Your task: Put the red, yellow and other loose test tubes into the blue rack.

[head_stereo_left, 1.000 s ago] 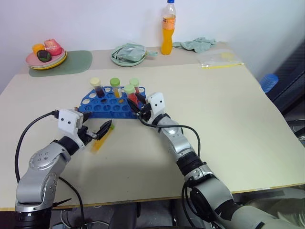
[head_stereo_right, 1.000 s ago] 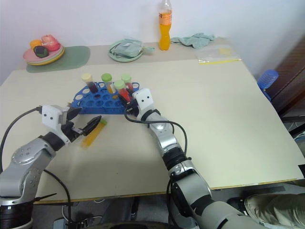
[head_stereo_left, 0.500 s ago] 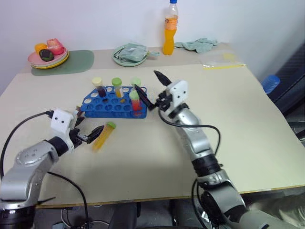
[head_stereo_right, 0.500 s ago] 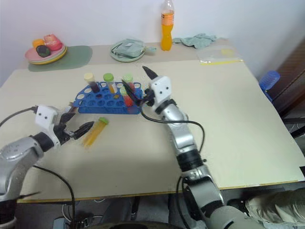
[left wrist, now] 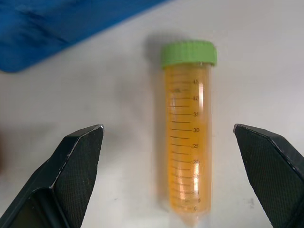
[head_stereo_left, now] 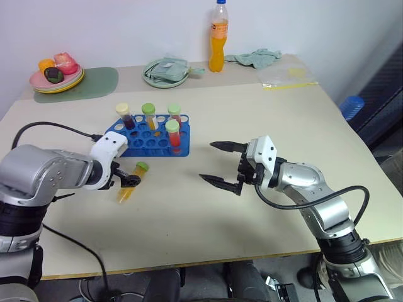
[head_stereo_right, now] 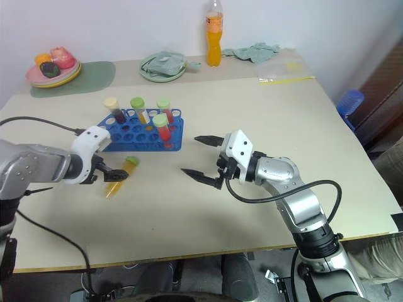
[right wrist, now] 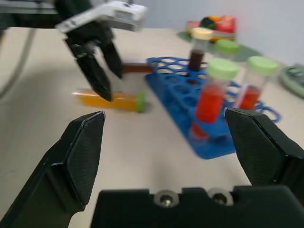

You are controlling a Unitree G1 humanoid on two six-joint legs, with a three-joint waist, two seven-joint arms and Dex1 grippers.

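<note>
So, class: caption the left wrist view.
Open fingers straddle a yellow test tube lying beside the blue rack.

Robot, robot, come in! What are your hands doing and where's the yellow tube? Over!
Left gripper open, straddling yellow tube lying on table. Right gripper open, empty. Four tubes in blue rack. Nothing blocking.

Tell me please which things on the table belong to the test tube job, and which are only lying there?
For the job:
- loose yellow tube, lying flat on the table
- blue rack
- four tubes standing in the rack
- left gripper, open over the loose tube
- right gripper, open

Only lying about:
- orange drink bottle
- plate of fruit
- green cloth
- green mat
</note>
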